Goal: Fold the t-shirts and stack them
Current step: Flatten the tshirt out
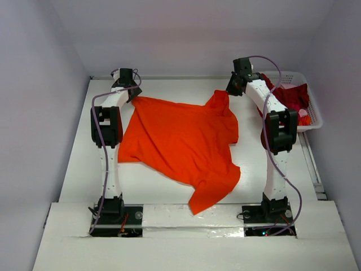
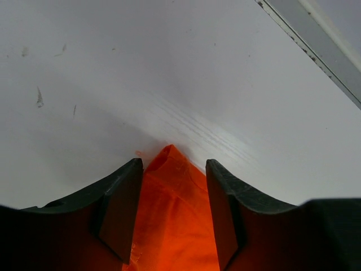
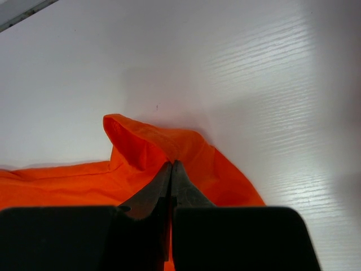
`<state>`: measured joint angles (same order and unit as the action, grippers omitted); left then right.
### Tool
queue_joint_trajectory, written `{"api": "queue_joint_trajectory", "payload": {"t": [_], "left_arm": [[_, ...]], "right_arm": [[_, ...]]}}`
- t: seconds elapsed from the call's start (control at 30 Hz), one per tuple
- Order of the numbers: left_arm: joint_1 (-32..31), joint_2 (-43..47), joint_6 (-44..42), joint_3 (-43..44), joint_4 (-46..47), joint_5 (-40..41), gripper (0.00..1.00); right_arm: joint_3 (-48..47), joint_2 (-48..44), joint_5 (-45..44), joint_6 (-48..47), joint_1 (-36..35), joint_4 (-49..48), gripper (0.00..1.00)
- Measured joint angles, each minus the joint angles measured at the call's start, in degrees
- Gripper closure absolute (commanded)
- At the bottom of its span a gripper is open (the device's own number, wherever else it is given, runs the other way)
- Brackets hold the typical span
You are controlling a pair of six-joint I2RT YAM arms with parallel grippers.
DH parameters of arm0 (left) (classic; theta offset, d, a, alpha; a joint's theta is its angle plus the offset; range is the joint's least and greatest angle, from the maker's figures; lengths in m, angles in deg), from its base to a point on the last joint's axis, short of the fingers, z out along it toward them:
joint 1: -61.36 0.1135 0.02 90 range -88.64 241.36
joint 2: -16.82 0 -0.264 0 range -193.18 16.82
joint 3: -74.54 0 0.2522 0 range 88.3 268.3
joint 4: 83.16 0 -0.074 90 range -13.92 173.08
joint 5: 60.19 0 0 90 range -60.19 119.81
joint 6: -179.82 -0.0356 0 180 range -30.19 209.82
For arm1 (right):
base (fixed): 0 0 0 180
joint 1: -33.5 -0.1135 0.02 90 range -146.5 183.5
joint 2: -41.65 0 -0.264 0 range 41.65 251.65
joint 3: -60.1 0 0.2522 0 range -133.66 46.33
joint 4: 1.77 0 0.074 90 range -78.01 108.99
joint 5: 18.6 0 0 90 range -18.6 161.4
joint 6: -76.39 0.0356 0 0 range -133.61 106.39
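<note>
Bright orange t-shirt (image 1: 180, 141), white table (image 1: 152, 191).

Lab: plain white enclosure walls (image 1: 186, 34)

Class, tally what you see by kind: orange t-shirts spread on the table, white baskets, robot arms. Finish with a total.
orange t-shirt: 1
white lattice basket: 1
robot arms, left arm and right arm: 2
Total: 4

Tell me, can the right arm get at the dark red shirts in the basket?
Probably yes: the basket lies open beside the right arm. But its jaws are shut on the orange t-shirt, so it must release first.
</note>
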<state>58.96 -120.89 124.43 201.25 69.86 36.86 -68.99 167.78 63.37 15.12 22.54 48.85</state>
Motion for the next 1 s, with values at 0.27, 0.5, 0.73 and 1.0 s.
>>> {"api": "queue_joint_trajectory", "payload": {"t": [0.27, 0.5, 0.73, 1.0], "left_arm": [[0.02, -0.09, 0.68, 0.87, -1.49, 2.19, 0.80], [0.02, -0.15, 0.87, 1.20, -2.62, 3.13, 0.86], [0.02, -0.17, 1.27, 1.25, -3.13, 3.65, 1.00], [0.00, -0.87, 2.34, 4.22, -5.46, 4.22, 1.00]], "right_arm": [[0.00, 0.00, 0.52, 0.00, 0.00, 0.00, 1.00], [0.00, 0.00, 0.55, 0.00, 0.00, -0.02, 1.00], [0.00, 0.00, 0.57, 0.00, 0.00, -0.04, 1.00], [0.00, 0.00, 0.96, 0.00, 0.00, -0.07, 1.00]]}}
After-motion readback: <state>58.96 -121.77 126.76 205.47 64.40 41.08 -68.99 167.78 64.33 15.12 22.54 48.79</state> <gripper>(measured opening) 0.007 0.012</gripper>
